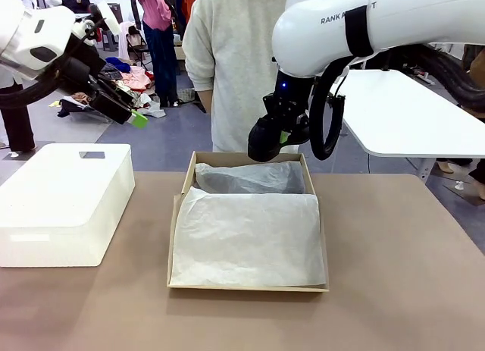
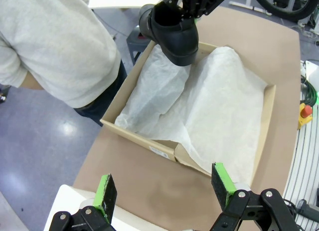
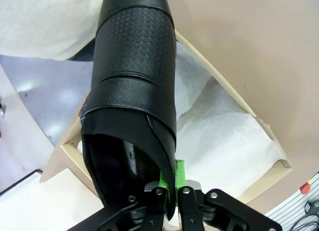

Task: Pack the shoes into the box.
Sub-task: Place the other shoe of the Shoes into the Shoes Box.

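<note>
Brown bench fills the front view, with a person in a pale sweater at its far side. At its middle lies an open brown cardboard shoebox lined with white tissue paper. A white rectangular block sits well to the left. The right jaws hang over the shoebox's far end, clamped on a glossy black leather slip-on shoe. The left jaws are raised at the upper left, spread wide and holding nothing.

From the left wrist, the green pads stand wide apart with nothing between them. The shoebox lies beyond, and the shoe is held above its far end, near the person.

From the right wrist, the fingers pinch the rim of the shoe's opening. The toe points away, over the shoebox.
</note>
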You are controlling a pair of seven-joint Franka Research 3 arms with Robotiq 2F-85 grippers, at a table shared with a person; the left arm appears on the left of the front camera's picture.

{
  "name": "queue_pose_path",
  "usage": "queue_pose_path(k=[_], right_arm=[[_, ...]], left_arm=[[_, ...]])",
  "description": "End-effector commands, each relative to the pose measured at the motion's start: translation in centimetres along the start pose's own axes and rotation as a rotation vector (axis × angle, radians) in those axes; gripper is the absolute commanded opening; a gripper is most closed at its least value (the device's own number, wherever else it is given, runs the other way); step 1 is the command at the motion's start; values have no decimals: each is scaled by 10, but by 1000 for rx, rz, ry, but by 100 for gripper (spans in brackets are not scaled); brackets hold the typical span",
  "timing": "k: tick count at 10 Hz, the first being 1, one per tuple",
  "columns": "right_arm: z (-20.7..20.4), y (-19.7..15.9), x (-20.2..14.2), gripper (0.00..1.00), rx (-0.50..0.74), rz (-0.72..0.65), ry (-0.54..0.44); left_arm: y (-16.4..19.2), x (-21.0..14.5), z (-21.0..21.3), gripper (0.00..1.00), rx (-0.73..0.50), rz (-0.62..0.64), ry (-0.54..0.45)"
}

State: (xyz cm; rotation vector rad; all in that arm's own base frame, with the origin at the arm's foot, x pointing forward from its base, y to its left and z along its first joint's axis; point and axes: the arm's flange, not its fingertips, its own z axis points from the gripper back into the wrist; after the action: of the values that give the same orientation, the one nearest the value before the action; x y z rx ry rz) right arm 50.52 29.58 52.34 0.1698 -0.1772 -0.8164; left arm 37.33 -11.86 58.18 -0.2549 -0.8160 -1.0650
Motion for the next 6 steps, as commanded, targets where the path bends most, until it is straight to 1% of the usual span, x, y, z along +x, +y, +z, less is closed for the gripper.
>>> queue_pose_path(k=[1, 2, 3, 5, 6], right_arm=[[5, -7, -2, 0, 11, 19, 2], [0, 0, 0, 0, 0, 0, 0], [0, 5, -13, 0, -20, -136, -16], [-1, 17, -41, 0, -29, -254, -55], [-3, 24, -52, 0, -39, -288, -75]], left_arm=[[2, -1, 0, 100, -15, -9, -14], [2, -1, 0, 100, -15, -9, -14], [2, -1, 0, 100, -15, -9, -14], [2, -1, 0, 100, -15, -9, -14], [2, -1, 0, 100, -15, -9, -14]])
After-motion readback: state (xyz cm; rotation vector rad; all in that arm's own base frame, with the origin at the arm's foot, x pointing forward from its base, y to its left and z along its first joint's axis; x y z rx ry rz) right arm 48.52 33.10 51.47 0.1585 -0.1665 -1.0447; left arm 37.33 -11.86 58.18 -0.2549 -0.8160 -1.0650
